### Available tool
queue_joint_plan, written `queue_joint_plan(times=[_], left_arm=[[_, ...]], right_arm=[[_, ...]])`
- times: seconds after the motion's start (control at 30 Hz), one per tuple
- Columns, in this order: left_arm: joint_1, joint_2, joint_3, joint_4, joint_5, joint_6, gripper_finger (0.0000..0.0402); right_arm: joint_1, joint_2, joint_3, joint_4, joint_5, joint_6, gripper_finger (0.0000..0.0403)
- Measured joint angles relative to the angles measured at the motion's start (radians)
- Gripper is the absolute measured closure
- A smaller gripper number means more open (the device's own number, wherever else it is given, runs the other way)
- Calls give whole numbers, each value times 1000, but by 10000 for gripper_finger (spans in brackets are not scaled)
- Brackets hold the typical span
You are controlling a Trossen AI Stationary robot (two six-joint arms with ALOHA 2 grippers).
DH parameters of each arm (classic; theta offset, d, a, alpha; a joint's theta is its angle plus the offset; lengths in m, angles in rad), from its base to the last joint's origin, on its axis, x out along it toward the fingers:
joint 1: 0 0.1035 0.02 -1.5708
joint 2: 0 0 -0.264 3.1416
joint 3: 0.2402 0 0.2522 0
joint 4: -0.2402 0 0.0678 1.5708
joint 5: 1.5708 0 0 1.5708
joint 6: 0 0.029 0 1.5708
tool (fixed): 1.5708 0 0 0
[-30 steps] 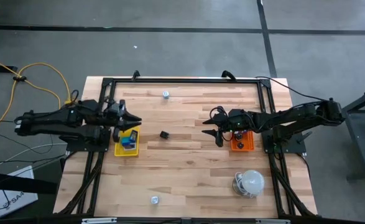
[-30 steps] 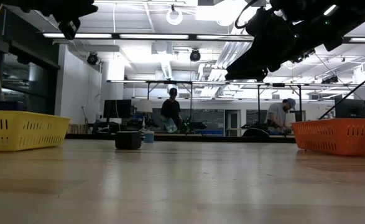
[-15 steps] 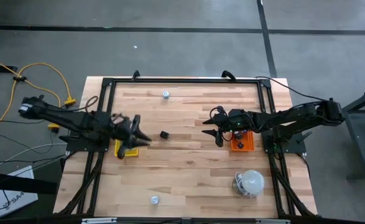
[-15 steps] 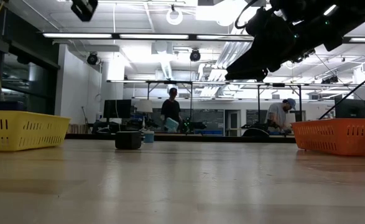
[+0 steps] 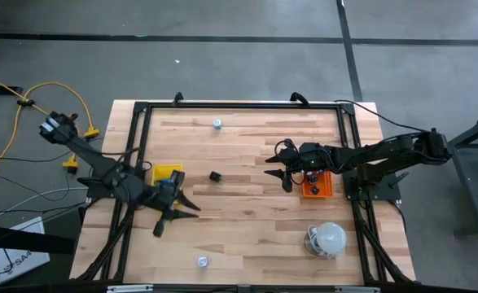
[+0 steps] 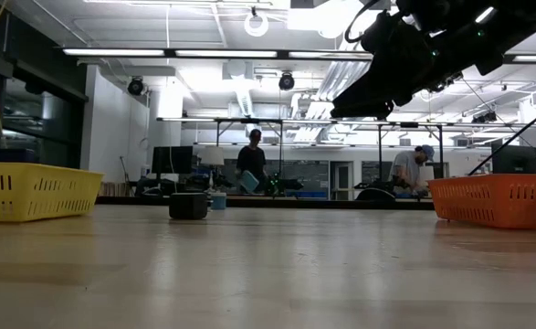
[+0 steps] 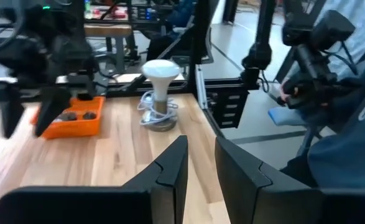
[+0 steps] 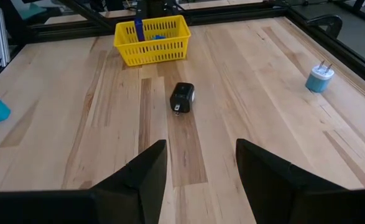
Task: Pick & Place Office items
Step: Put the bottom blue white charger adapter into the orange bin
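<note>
Beside the yellow tray (image 5: pixel 168 173), left gripper (image 5: pixel 177 216) hovering over the tabletop (image 5: pixel 247 228), nearly closed, holding nothing. Ahead of the right gripper (image 5: pixel 278 172), partly open and empty, black block (image 5: pixel 215 175) lying between both trays; orange tray (image 5: pixel 317 187) just behind.

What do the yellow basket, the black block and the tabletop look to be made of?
Yellow basket: likely moulded plastic, going by its uniform colour and slotted lattice walls. Black block: probably hard plastic with a slight sheen; its rounded edges suggest a moulded casing, perhaps a charger. Tabletop: wood, laid in long planks with visible grain and a smooth light finish.
</note>
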Motion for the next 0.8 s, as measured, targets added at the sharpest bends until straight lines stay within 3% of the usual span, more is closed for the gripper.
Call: queue_joint_plan(times=[0.5,0.8], left_arm=[[-134,298,188,-101,-102,-139,324],[-203,360,198,-180,-229,-352,324]], right_arm=[[0,0,0,-16,0,10,224],[0,0,0,-17,0,11,224]])
